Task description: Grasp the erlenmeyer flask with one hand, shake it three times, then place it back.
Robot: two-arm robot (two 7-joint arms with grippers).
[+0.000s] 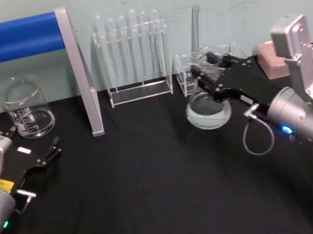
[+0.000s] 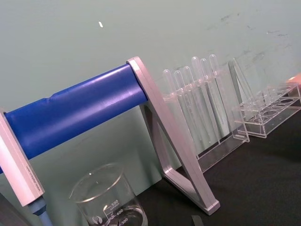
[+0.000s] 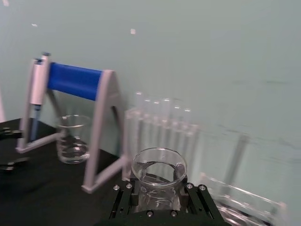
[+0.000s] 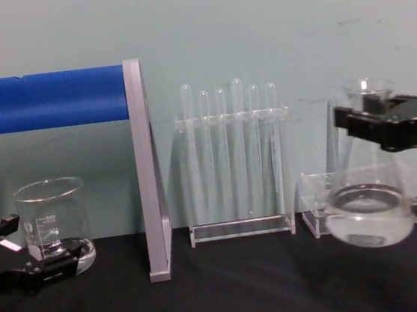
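Two right gripper [image 1: 212, 71] fingers pinched the erlenmeyer flask [image 1: 208, 111] neck at 2 o'clock, arm stretched forward. The left gripper [image 1: 32, 144] sat at 8 o'clock, fingers spread.

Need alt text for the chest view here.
The right tool grips the neck of an erlenmeyer flask holding clear liquid, at right. A test tube rack stands centre; the left tool sits open beside a beaker at left.

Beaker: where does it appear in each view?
Head view: beaker at far left, under the pipette stand's blue bar.
Left wrist view: beaker below that bar.
Right wrist view: beaker between the stand's legs.
Chest view: beaker at lower left.
Shared landmark: the blue bar.
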